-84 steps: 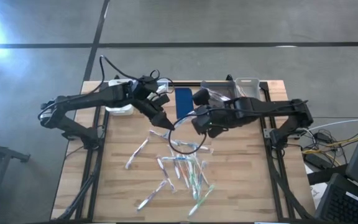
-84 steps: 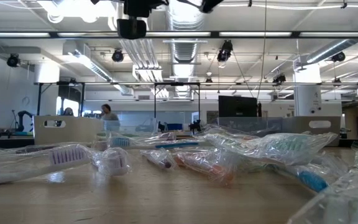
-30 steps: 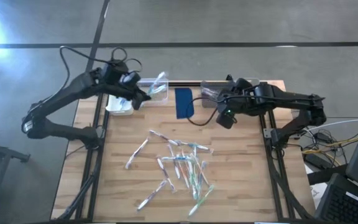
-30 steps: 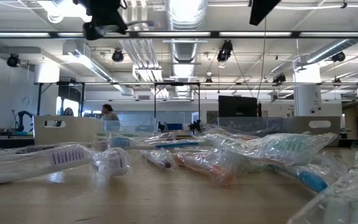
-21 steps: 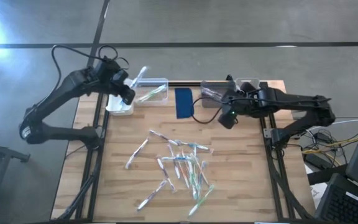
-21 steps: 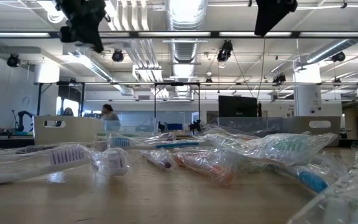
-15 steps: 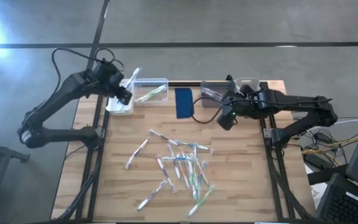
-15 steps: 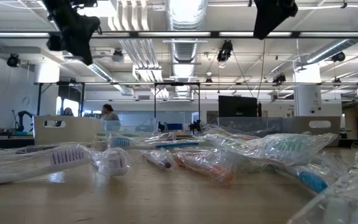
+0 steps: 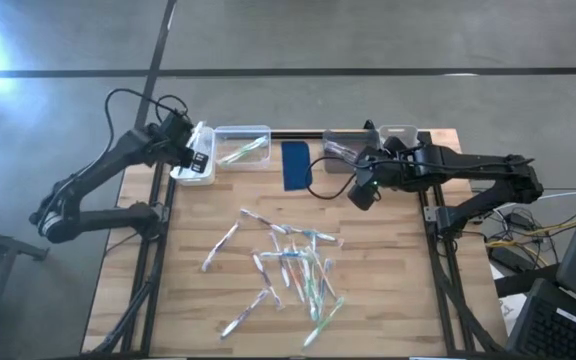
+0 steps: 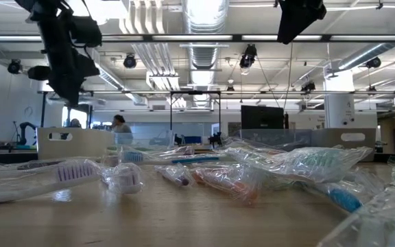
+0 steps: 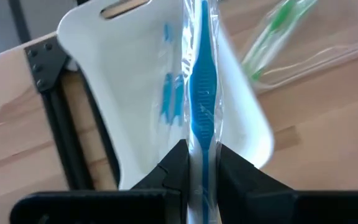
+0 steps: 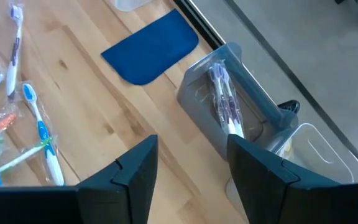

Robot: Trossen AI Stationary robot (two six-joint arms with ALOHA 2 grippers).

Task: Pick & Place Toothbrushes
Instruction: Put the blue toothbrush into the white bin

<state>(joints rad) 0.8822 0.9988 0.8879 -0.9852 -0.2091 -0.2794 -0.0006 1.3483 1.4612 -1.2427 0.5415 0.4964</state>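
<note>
One blue-handled toothbrush in a clear wrapper is what I have pinched between the left gripper's fingers, at the upper left of the high view, directly above the white plastic bin. That bin already holds at least one other blue brush, so I judge this one is about to be dropped in with its own colour.

My right gripper hangs right of centre in the overhead frame with its fingers spread apart and nothing between them, near the grey plastic bin, where a couple of purple-tinted wrapped brushes lie. Next to that is a clear bin at the table's far edge; I cannot tell what it contains. Another clear bin, just beside the white one, has a green brush in it. The dark blue rectangular pad sits between the two pairs of bins.

As for progress, I'd call it early: only a handful are sorted, and the loose pile of wrapped toothbrushes is scattered across the lower middle of the wooden table, most of the job by my count.
</note>
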